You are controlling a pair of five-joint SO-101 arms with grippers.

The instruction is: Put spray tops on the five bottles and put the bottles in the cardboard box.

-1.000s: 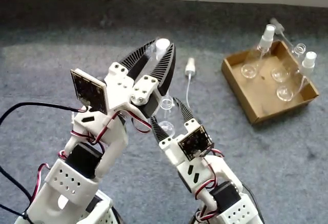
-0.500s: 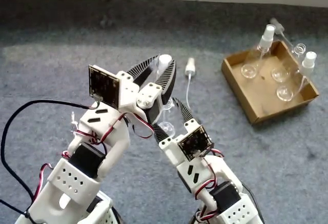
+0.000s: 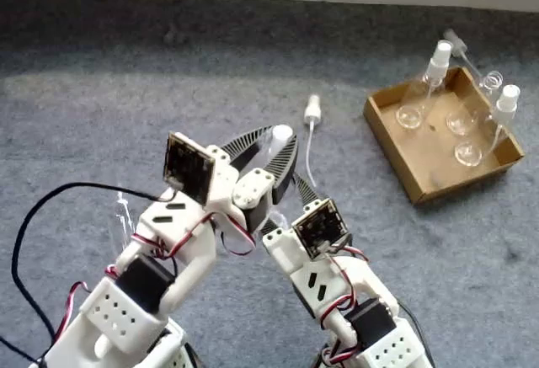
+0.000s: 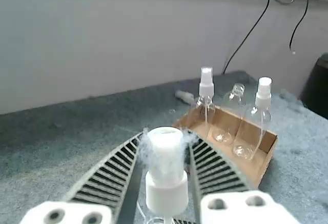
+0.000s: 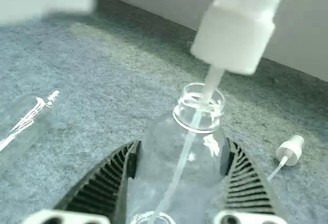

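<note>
Spray top (image 4: 165, 170) sat clamped in left gripper (image 4: 165, 138), tube dipping into neck of bottle (image 5: 197, 106) gripped by right gripper (image 5: 182, 149) — mid-carpet. Spare top (image 3: 312, 111) lay near; cardboard box (image 3: 396, 145) well apart, holding three bottles (image 3: 410, 115).

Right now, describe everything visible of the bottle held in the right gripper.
The bottle is clear, glass or plastic, round-bodied with an open threaded neck. It looks upright, clamped between the ribbed black fingers of the right gripper. The thin tube of the white spray top, held by the left gripper, runs down through its mouth into the body; the top's collar is above the neck, not yet seated.
</note>
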